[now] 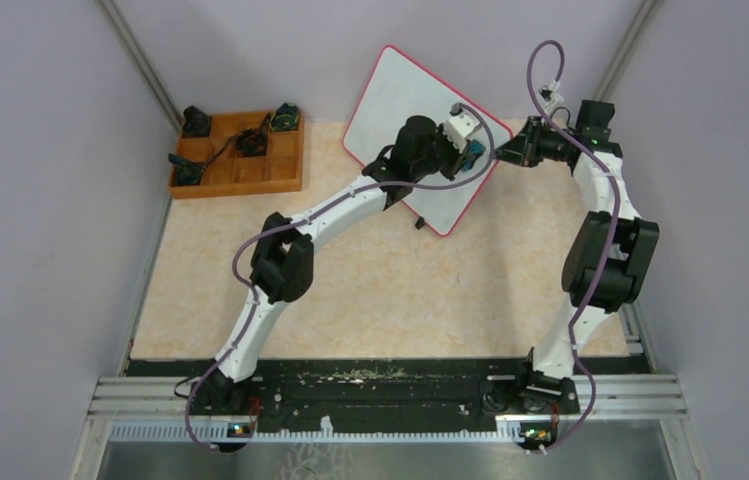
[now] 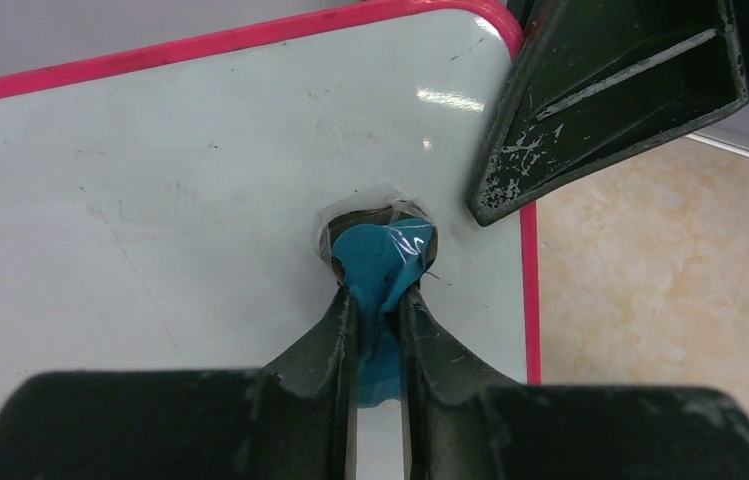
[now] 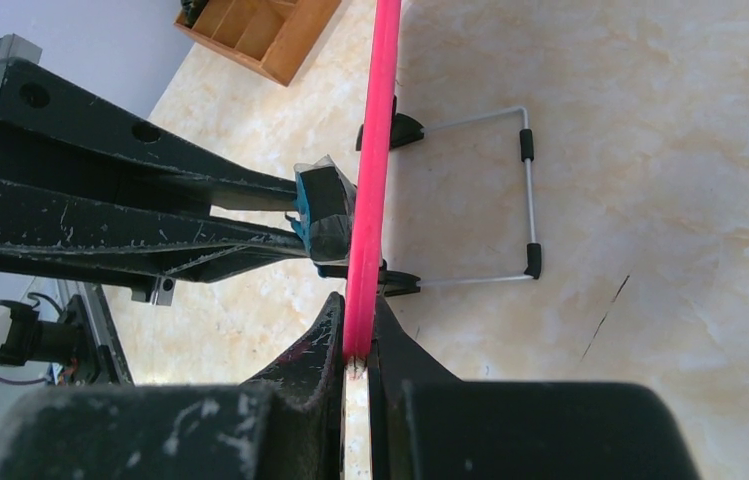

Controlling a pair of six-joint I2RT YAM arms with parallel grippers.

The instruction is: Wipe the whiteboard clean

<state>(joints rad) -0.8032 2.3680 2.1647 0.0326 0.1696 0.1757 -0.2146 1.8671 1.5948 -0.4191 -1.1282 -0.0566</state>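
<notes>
Top view: the whiteboard [image 1: 400, 100] stood tilted at the far side of the table [image 1: 400, 300]. Left wrist: the left gripper [image 2: 378, 300] was clenched on a blue eraser [image 2: 380, 255] set against the board face. Right wrist: the right gripper [image 3: 358, 335] pinched the pink rim [image 3: 375, 150]. Judged light, stiff, tippy on its wire stand [image 3: 527, 190]; the rim is the sound hold.

No legible txt, whiteboard [image 2: 150, 190] seems blank, no labels or nos. readable

Whiteboard [image 1: 397, 98] on table [image 1: 400, 300], far centre; tray [image 1: 238, 188] left of it.
</notes>
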